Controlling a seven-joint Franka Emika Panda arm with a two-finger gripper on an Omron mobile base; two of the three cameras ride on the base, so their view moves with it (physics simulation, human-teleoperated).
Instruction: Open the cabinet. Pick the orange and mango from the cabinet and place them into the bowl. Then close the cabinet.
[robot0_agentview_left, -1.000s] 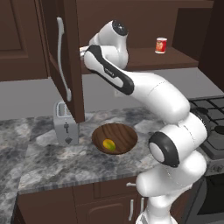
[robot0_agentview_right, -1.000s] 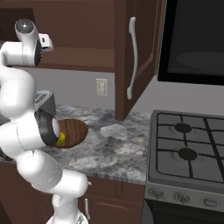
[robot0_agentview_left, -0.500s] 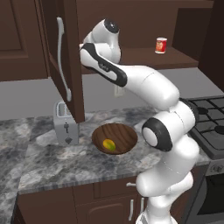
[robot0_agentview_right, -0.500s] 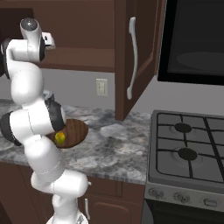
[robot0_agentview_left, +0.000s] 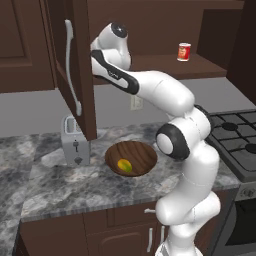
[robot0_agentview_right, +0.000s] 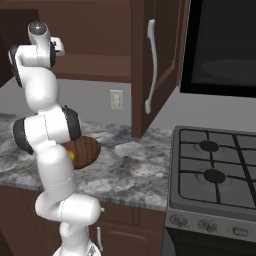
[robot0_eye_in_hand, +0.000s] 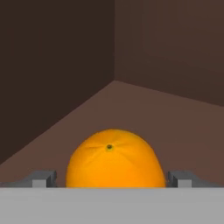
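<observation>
Two fingertips (robot0_eye_in_hand: 43, 178) of the pincer (robot0_eye_in_hand: 112, 179) spread either side of orange (robot0_eye_in_hand: 114, 158) near cabinet (robot0_agentview_left: 75, 75) shelf's back corner, contact unclear, mango (robot0_agentview_left: 124, 165) in bowl (robot0_agentview_left: 145, 150) on counter (robot0_agentview_left: 60, 185).

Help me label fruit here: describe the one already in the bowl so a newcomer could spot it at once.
Find the grey stone counter below the open wall cabinet. Right of the silver toaster sits a wide dark wooden bowl. The mango lies inside it: small, oval, yellow-green, unlike the round orange on the cabinet shelf.

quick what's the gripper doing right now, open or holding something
Gripper: open, one fingertip on each side of the orange on the cabinet shelf; whether they touch it cannot be told.
</observation>
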